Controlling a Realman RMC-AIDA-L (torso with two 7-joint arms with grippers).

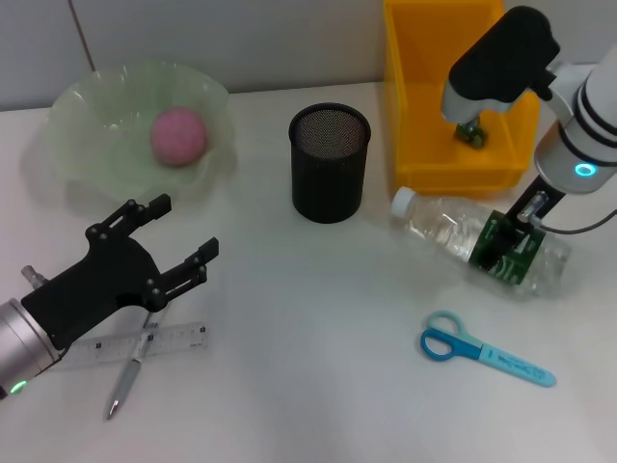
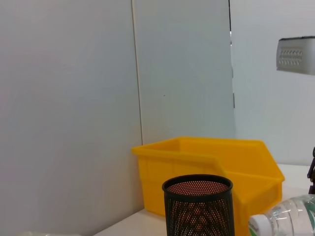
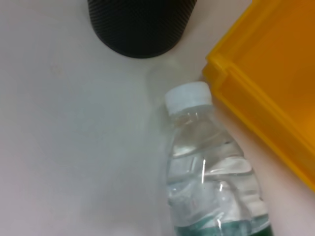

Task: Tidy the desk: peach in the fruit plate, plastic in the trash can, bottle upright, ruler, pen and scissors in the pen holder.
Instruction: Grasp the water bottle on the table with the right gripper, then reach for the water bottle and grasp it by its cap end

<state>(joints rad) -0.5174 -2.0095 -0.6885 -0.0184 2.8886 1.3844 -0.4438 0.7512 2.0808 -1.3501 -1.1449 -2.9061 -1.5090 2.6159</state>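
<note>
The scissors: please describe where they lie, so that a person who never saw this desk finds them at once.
Start at the yellow bin at the back of the white desk. In front of it lies a clear bottle on its side; the scissors lie flat nearer still, alone. Only they have light blue handles.

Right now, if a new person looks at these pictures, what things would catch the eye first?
The bright yellow plastic bin at the far right of the desk stands out first. Just in front of it a clear plastic water bottle lies on its side, with the right gripper down at its green label. At the far left, a pink peach sits in the pale green wavy plate.
</note>
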